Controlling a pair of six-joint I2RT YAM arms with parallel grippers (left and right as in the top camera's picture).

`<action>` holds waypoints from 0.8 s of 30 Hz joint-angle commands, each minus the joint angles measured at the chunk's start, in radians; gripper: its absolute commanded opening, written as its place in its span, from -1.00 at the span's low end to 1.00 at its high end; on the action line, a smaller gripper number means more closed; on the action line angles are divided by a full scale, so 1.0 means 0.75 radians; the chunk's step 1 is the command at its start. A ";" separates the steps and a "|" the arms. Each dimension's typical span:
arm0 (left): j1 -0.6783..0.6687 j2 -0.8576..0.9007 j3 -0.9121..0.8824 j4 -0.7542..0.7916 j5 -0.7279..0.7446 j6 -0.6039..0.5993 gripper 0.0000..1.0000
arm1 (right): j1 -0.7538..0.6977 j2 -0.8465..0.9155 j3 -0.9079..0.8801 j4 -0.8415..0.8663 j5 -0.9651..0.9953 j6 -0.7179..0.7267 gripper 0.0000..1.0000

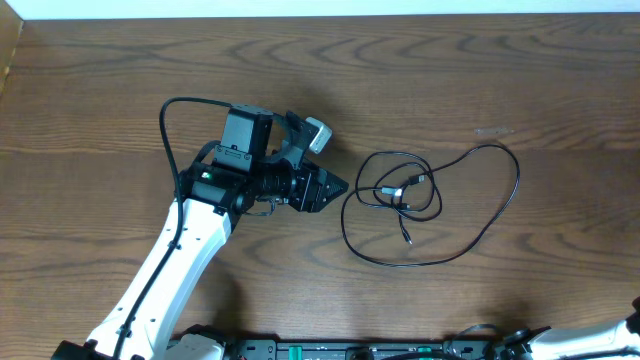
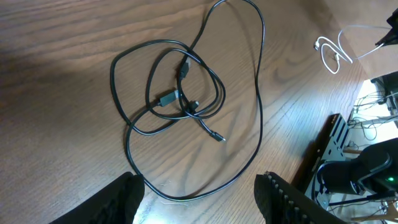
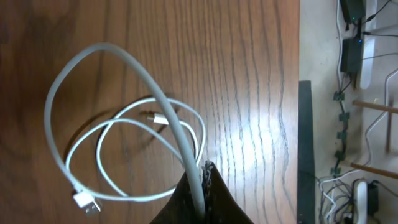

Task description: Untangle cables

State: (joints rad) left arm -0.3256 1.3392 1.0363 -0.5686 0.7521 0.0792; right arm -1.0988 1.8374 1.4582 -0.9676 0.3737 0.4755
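Wooden tabletop (image 1: 520, 70) fills my view. My left end effector (image 1: 338, 186) hangs open and empty just beside the black cable (image 1: 400, 192), which lies in loose overlapping loops. My right end effector (image 3: 202, 177) pinches the white cable (image 3: 102, 47), its coils resting on the wood.

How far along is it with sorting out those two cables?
Done: the white cable lies well clear of the black cable, so they look separated. In hand: the right gripper is shut on a strand of the white cable, holding it up. Left: the black cable lies in crossing loops with its plugs in the middle. The left gripper hangs open beside it, touching nothing.
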 commanded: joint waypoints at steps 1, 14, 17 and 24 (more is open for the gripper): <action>-0.002 -0.009 -0.007 0.008 -0.012 0.014 0.24 | -0.042 -0.003 -0.008 0.015 -0.017 0.034 -0.93; -0.002 -0.009 -0.007 0.012 -0.012 0.014 0.24 | -0.060 -0.004 -0.008 0.020 -0.202 0.002 0.99; -0.002 -0.009 -0.007 0.011 -0.012 0.014 0.24 | -0.060 -0.004 0.000 0.022 -0.282 -0.046 0.98; -0.002 -0.009 -0.007 0.002 -0.012 0.014 0.24 | -0.057 -0.048 0.004 0.126 -0.801 -0.362 0.99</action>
State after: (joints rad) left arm -0.3256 1.3392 1.0363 -0.5659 0.7521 0.0792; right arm -1.1412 1.8370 1.4578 -0.8829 -0.0021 0.3367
